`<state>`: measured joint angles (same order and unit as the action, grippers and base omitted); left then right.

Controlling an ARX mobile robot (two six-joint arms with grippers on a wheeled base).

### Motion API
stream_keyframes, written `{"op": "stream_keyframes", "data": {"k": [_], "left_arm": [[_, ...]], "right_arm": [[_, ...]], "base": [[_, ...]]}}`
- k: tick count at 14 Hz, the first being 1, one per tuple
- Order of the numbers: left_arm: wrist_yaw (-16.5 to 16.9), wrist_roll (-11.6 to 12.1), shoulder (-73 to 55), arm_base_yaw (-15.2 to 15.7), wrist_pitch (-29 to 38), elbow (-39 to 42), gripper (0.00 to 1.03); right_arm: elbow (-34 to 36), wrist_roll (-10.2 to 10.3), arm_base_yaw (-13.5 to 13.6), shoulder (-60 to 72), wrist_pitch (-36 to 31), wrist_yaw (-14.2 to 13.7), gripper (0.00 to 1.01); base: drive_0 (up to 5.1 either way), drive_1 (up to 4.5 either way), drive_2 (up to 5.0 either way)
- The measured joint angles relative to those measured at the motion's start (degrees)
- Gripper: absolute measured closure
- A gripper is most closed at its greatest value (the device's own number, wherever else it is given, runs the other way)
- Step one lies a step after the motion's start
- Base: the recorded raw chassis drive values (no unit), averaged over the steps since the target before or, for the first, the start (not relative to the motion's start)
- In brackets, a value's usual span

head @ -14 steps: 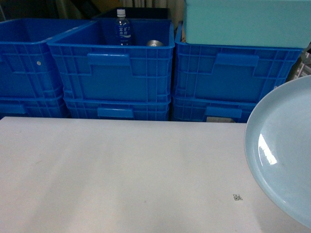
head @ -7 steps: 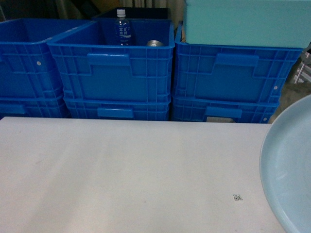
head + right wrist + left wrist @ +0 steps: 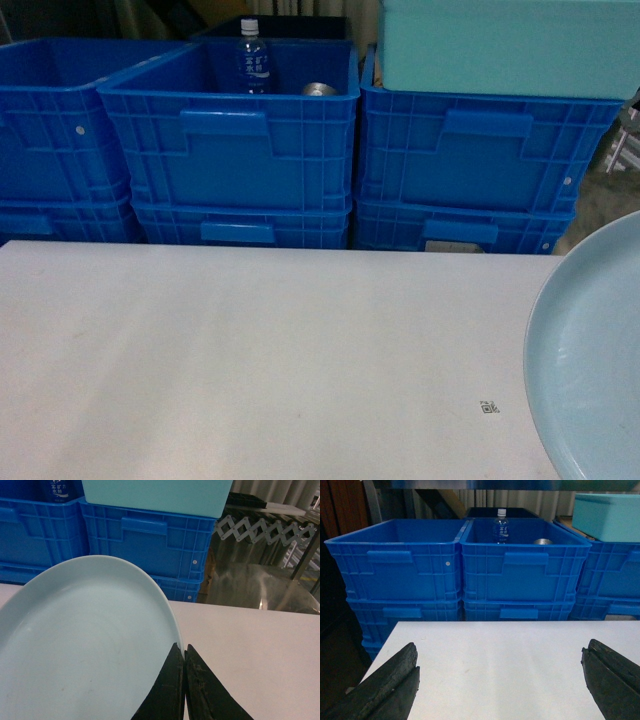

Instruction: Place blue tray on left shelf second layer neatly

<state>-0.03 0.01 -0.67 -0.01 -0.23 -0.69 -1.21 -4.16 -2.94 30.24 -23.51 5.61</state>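
Right gripper (image 3: 184, 652) is clamped on the rim of the tray (image 3: 85, 645), fingers pinched together over the edge at the tray's near-right side. Tray is off to the right, over the right end of the white table (image 3: 250, 350). In the head view only its left part shows at the frame's right edge (image 3: 590, 360). It looks tilted, face toward the camera, though I can't tell the exact angle. It appears lifted clear of the table; contact underneath isn't visible.

Left gripper (image 3: 500, 680) is empty with jaws wide apart, hovering over the table's left end and facing the crates (image 3: 525, 570). One crate has a bottle (image 3: 501, 526) standing in it. A teal bin (image 3: 500, 45) sits on top of the right-hand crate stack.

Key relation: the tray hangs to the left of the right claw, so most of its body lies between the claw and the table centre. The tray is round, so there's no long axis to line up; what matters is getting it level. The right arm has it; the left is well apart and not involved.

The target shelf tier isn't clearly in any view. A grey edge runs along the top of the left wrist view, but I can't say what it is. My read: carry phase, with placement not yet started. The next move needs the base or arm to swing left and the tray to be flattened before it slides in.
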Motion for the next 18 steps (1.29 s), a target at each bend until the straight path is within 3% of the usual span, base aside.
{"op": "stream_keyframes", "data": {"k": [18], "left_arm": [[-0.1, 0.0, 0.0, 0.0, 0.0, 0.0, 0.05]], "right_arm": [[0.0, 0.0, 0.0, 0.0, 0.0, 0.0, 0.99]], "base": [[-1.5, -1.45, -1.5]]}}
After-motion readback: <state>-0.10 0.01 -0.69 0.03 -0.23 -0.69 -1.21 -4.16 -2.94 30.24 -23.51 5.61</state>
